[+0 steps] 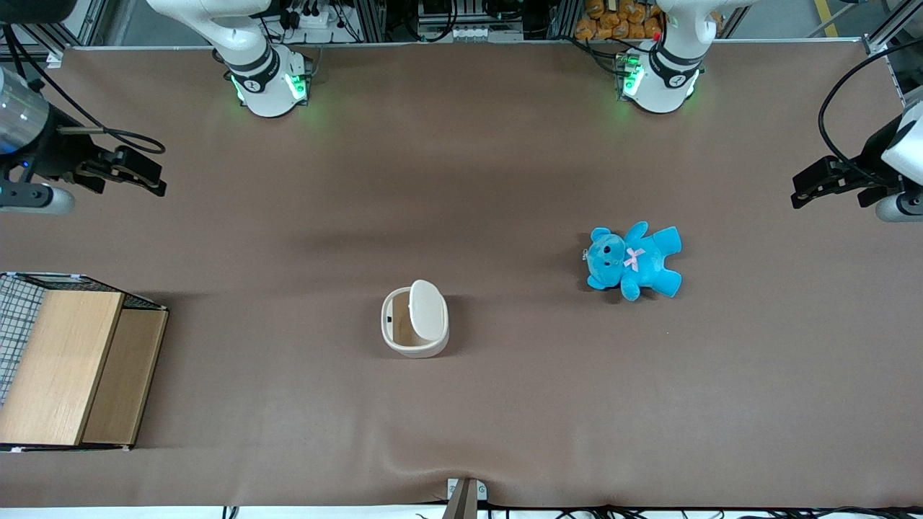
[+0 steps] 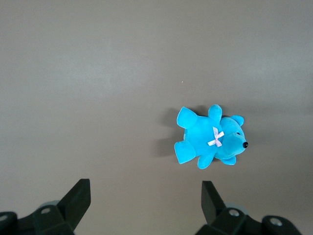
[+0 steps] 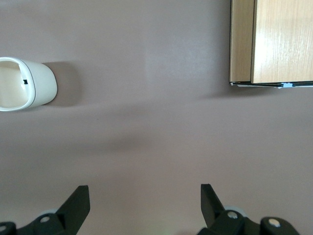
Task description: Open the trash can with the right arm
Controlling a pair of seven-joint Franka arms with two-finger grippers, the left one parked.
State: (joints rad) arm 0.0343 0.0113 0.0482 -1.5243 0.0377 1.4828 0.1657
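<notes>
The brown table (image 1: pixel 505 158) carries a wooden box (image 1: pixel 68 364) near the gripper (image 1: pixel 148 176), nearer the front camera. The trash can (image 1: pixel 414 324) stands well apart from the gripper, toward the table's middle, lid (image 1: pixel 427 310) tipped up. The gripper hangs above bare table, fingers (image 3: pixel 78 203) spread wide, holding nothing

A blue teddy bear (image 2: pixel 210 142) lies on its back on the plain brown table surface (image 2: pixel 98 88), a small pale pink bow (image 2: pixel 215 137) at its neck and its black nose (image 2: pixel 245 145) visible. Two black fingertips (image 2: pixel 78 196) of the wrist's own gripper show, spread wide apart and empty.
</notes>
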